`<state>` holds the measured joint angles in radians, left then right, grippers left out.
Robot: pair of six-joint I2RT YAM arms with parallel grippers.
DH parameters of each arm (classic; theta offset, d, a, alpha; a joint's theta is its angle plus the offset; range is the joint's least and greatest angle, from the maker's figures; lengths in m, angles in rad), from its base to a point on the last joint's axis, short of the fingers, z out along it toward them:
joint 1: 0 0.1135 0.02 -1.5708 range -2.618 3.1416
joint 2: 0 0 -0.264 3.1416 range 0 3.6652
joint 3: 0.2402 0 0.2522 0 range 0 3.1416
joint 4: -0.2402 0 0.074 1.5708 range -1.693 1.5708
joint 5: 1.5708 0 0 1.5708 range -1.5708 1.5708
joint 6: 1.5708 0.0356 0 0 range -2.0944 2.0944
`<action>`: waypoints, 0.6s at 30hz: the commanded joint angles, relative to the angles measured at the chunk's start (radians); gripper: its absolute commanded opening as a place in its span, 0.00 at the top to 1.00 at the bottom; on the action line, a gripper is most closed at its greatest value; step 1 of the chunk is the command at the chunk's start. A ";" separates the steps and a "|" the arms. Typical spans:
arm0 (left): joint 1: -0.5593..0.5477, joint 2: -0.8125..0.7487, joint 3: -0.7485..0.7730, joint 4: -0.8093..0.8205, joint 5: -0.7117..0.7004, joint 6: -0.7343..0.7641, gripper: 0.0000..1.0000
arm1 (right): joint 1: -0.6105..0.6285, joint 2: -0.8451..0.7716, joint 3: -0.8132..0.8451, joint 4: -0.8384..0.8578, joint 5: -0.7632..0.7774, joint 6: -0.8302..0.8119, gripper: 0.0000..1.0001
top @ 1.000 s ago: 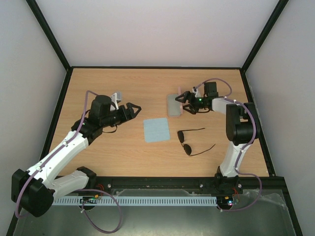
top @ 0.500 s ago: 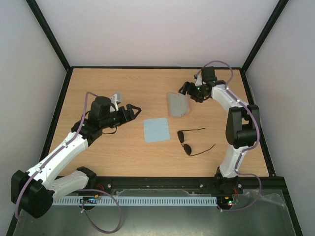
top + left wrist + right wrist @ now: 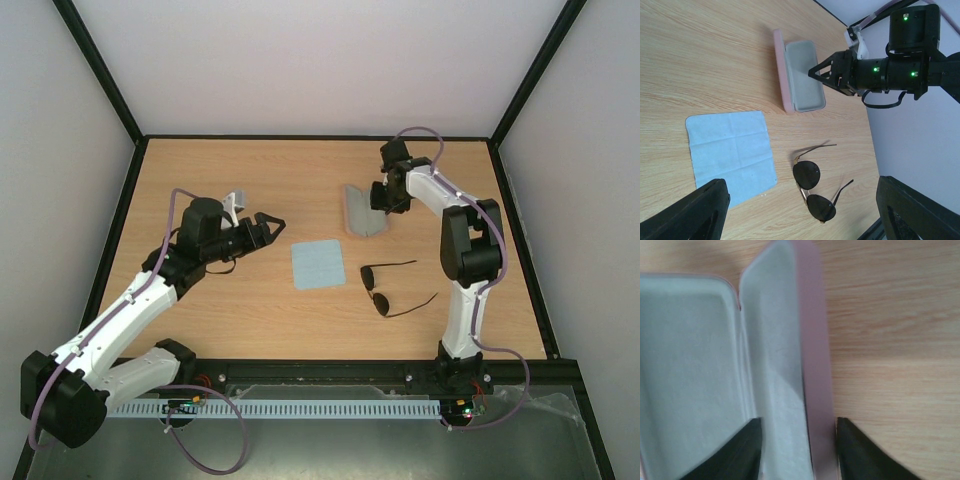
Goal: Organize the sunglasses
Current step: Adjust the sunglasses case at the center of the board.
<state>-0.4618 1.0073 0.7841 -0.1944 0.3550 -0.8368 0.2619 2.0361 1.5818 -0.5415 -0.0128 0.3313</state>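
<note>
The sunglasses point(image 3: 385, 291) point(image 3: 812, 183), dark lenses on a thin frame, lie unfolded on the table right of centre, with nothing touching them. Behind them the pink case point(image 3: 360, 213) point(image 3: 801, 75) lies open, its grey lining showing. My right gripper point(image 3: 381, 196) point(image 3: 813, 72) point(image 3: 797, 426) reaches down at the case's right side, its fingers closed on the raised lid point(image 3: 815, 340), one on the lining and one on the pink outside. My left gripper point(image 3: 272, 221) point(image 3: 800, 187) hovers open left of centre, pointed toward the sunglasses and holding nothing.
A light blue cloth point(image 3: 318, 264) point(image 3: 730, 150) lies flat between the two grippers, just left of the sunglasses. A black rail point(image 3: 320, 137) borders the wooden table point(image 3: 250, 180) on every side, with white walls behind it.
</note>
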 commanded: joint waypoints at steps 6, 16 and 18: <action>0.008 -0.005 -0.006 0.004 0.019 0.012 0.16 | 0.036 0.015 0.085 -0.059 0.009 -0.017 0.72; 0.009 0.000 0.000 -0.004 0.022 0.019 0.16 | 0.037 0.068 0.053 -0.062 -0.015 0.035 0.96; 0.011 -0.001 -0.002 -0.006 0.024 0.020 0.16 | 0.038 0.054 0.012 -0.043 -0.017 0.047 0.98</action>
<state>-0.4591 1.0100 0.7841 -0.1944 0.3630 -0.8318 0.2935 2.0682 1.6676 -0.5529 -0.0154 0.3496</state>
